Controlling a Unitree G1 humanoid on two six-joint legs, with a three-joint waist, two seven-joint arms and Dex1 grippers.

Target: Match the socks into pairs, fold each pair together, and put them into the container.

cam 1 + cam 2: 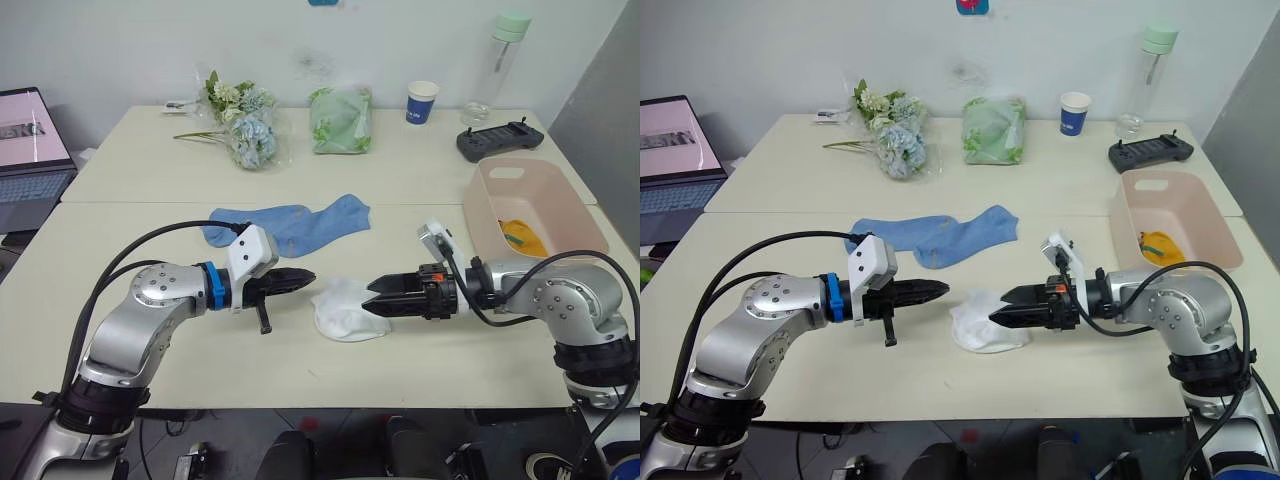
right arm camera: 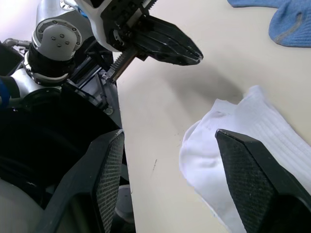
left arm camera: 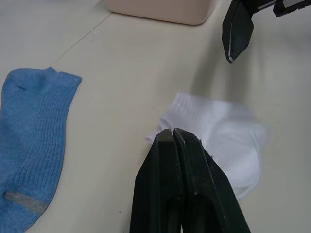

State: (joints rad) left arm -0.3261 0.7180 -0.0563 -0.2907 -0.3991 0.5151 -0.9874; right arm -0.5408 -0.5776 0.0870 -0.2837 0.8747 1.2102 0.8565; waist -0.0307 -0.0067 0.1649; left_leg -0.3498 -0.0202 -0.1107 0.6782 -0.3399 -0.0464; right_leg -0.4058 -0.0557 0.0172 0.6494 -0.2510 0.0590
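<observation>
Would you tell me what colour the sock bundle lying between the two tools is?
White sock bundle; the left wrist view shows it best.

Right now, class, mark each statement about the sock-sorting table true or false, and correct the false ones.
1. The white socks lie between the two hands. True.
2. The left hand is wide open. False: its fingers are closed together.
3. The right hand is open. True.
4. The pink container is empty. False: a yellow sock lies inside.
5. The blue socks are in the container. False: they lie flat on the table.
</observation>
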